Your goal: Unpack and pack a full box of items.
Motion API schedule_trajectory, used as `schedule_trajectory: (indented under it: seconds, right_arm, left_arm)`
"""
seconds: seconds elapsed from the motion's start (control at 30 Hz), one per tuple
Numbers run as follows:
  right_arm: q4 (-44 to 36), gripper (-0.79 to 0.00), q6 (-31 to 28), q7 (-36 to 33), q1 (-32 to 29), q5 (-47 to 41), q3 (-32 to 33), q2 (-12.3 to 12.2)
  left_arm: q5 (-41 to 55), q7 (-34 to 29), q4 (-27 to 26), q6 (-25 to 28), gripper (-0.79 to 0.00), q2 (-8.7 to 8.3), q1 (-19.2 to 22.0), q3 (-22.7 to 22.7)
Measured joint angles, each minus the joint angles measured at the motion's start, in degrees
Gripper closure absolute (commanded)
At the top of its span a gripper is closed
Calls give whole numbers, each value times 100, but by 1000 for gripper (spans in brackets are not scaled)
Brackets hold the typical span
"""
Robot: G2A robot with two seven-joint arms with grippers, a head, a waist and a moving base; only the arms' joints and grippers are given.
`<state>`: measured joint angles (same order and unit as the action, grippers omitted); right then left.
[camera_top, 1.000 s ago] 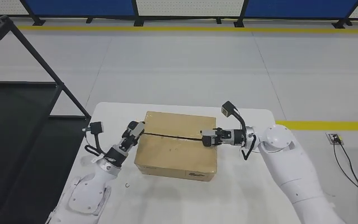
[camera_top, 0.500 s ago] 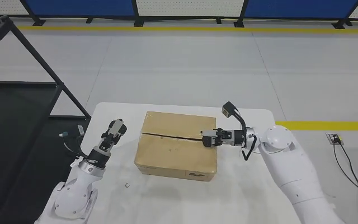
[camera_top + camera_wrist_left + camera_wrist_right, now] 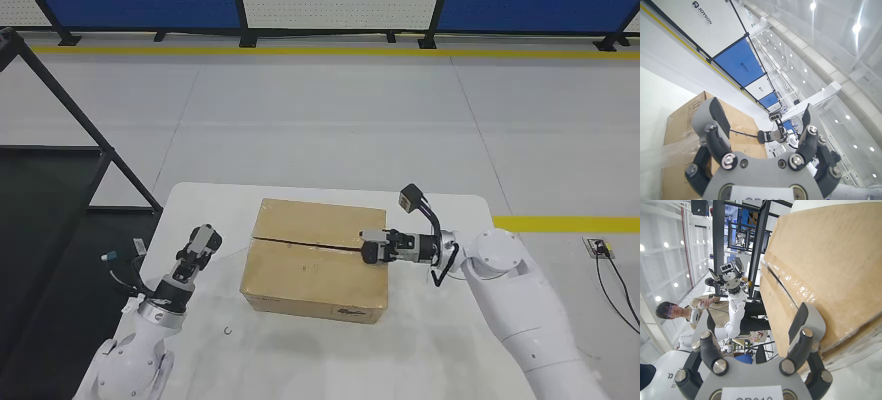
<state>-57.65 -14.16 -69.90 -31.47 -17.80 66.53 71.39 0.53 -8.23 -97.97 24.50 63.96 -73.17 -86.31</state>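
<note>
Lower left of top view: left gripper [image 3: 204, 237] apart from the box [image 3: 315, 268], its fingers seen spread and bare from its own wrist. Centre of the table [image 3: 440, 330]: box shut, dark seam [image 3: 300, 243] across its top, with glossy tape along it plain from the right wrist. Right of centre: right gripper [image 3: 367, 247] at the seam's end, fingers apart, one finger [image 3: 802, 321] over the box top, contact unclear.

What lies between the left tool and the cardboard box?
In the top view, a bare strip of white table separates the left tool from the cardboard box; they do not touch.
</note>
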Motion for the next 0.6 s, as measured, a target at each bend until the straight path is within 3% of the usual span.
schedule_trajectory:
  seconds: [0.2, 0.6]
  right_arm:
    - [126, -785, 258, -9, 78, -142, -46, 4]
    - [311, -785, 329, -101, 201, -198, -156, 26]
  left_arm:
    - [6, 161, 266, 354, -785, 31, -226, -3]
    - [152, 52, 363, 150, -785, 64, -343, 136]
